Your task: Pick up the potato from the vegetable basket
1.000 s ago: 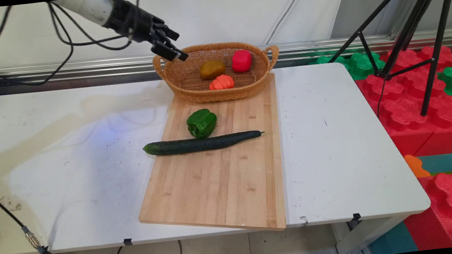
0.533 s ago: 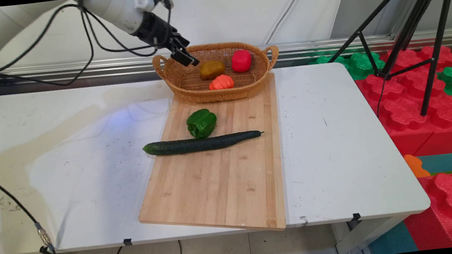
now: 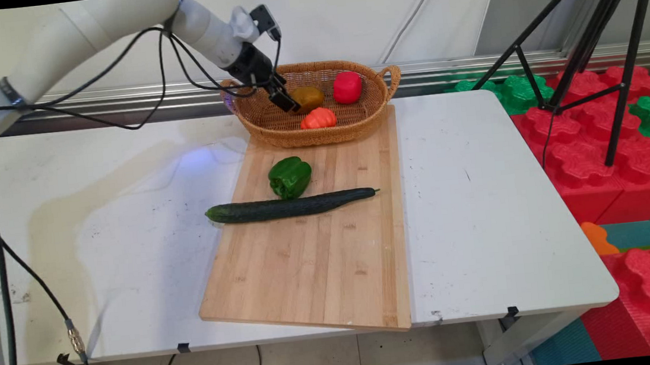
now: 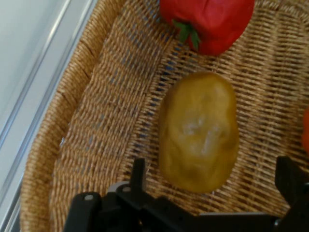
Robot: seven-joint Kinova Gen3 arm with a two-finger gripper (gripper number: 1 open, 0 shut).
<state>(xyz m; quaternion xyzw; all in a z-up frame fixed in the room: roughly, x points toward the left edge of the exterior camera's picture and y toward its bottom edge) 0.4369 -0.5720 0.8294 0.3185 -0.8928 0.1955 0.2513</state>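
My gripper (image 3: 289,103) reaches down into the wicker basket (image 3: 259,120) at the table's far side, open, its tips just left of a brown potato (image 3: 308,97). In the hand view the potato (image 4: 199,131) lies between the two spread fingers (image 4: 139,175), with the gripper (image 4: 215,181) around its near end and nothing held. A red pepper (image 3: 347,87) sits to the right of the potato (image 4: 207,21), and a small orange pumpkin (image 3: 318,119) lies at the basket's front. The basket's woven wall (image 4: 72,125) curves along the left of the hand view.
A wooden cutting board (image 3: 314,261) lies in front of the basket, carrying a green bell pepper (image 3: 289,177) and a long dark cucumber (image 3: 288,206). A black tripod (image 3: 591,31) and red and green foam blocks (image 3: 607,143) stand to the right of the white table (image 3: 484,221).
The gripper has moved right and down, from above the basket's left handle into the basket beside the potato. The vegetables have not moved.
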